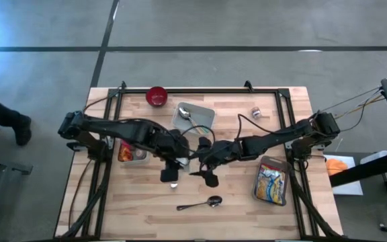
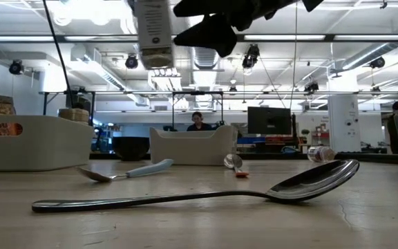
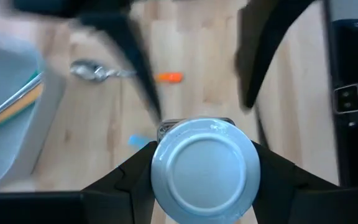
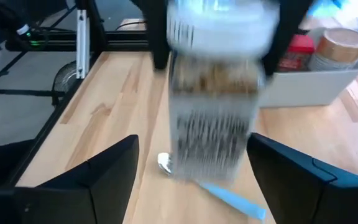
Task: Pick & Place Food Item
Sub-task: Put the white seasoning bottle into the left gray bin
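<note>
Handover in mid-air above the counter

Left hand (image 3: 199,186) pinches the clear, white-lidded seasoning jar (image 1: 171,175) at frame centre, above the wooden counter (image 1: 133,202); right hand (image 4: 191,174) spread around it, not gripping. Jar lifted; placing remains, by my judgement.

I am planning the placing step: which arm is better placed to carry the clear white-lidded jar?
Left. The left gripper clamps the clear white-lidded jar; the right gripper stands open around it, not holding.
</note>
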